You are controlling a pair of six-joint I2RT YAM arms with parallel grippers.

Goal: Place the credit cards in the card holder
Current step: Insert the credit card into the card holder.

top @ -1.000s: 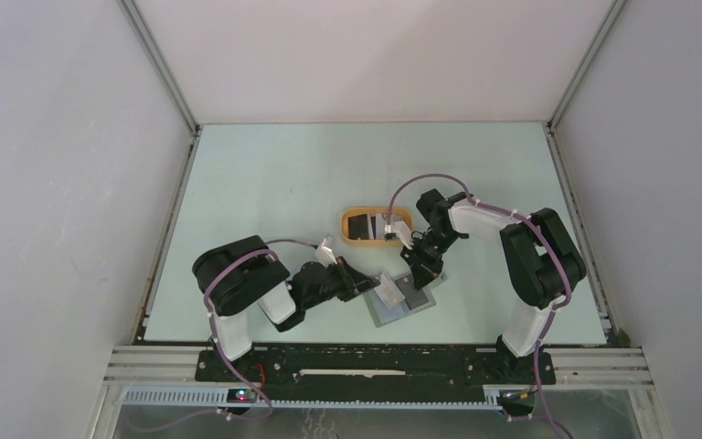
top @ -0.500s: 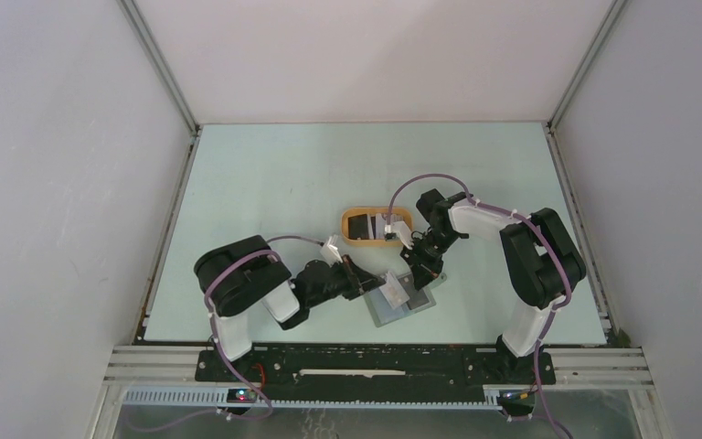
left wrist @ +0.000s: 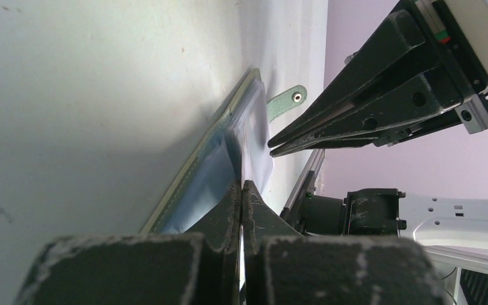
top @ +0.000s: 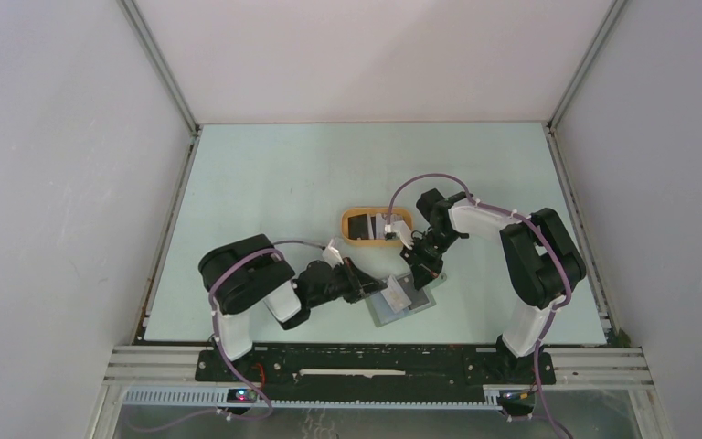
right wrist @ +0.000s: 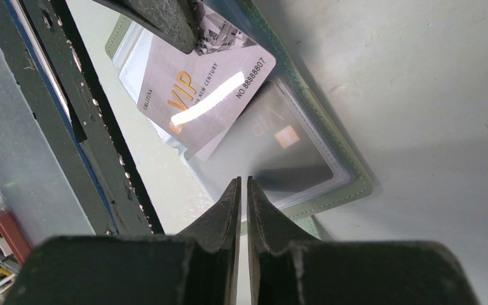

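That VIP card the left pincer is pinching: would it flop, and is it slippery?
Probably stiff: the VIP card juts out flat and unbent from the left pincer, held at one end only. Likely light, being so thin. Its face shows a bright glare streak, so it may well slide easily against the card holder's clear pocket.

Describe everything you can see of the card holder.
The card holder is a flat grey-green wallet with a stitched border, lying open on the pale table. A snap tab with a metal button sticks out from one edge. Its clear sleeve holds a dark VIP card. A silver VIP card, held by the left gripper, appears partly slid in. The right gripper is empty, just over the sleeve.
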